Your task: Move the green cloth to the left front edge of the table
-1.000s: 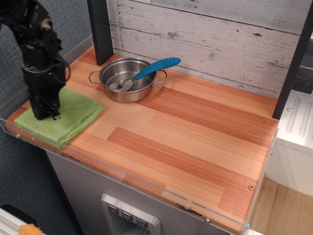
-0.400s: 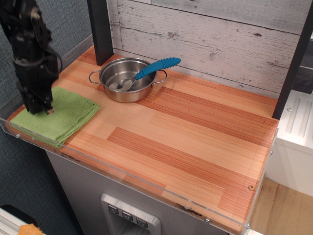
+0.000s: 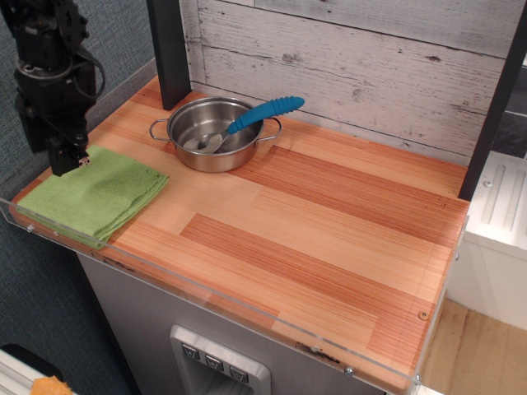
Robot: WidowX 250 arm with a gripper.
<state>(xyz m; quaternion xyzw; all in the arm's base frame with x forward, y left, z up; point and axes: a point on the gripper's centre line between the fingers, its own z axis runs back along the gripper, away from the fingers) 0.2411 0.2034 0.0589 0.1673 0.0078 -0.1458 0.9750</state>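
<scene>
Fingers (image 3: 80,160) of the gripper (image 3: 69,161): dark tips bunched together, can't tell from this angle whether there's a gap, and nothing visibly held. Tips hang at the cloth's 11 o'clock corner, apparently just above it; contact can't be confirmed. Black arm (image 3: 48,78) runs up from there toward 12 o'clock and out of frame at the top-left. The green cloth (image 3: 90,194) lies flat and folded at the 9 o'clock end of the table (image 3: 329,247), its near edge just beside the clear acrylic rim (image 3: 206,290) on the front side, its left corner close to the table's left end. Rest of scene: steel pot (image 3: 214,132) at about 1 o'clock from the cloth, near but apart, blue-handled spoon (image 3: 251,118) resting in it, handle over the pot's right lip; not involved. My read on progress: placement looks essentially done, cloth is in the left front zone and not wrinkled or hanging over the rim. What's left, if anything, is lifting the arm clear; I'd only re-nudge if the spec wants it flush with the corner
</scene>
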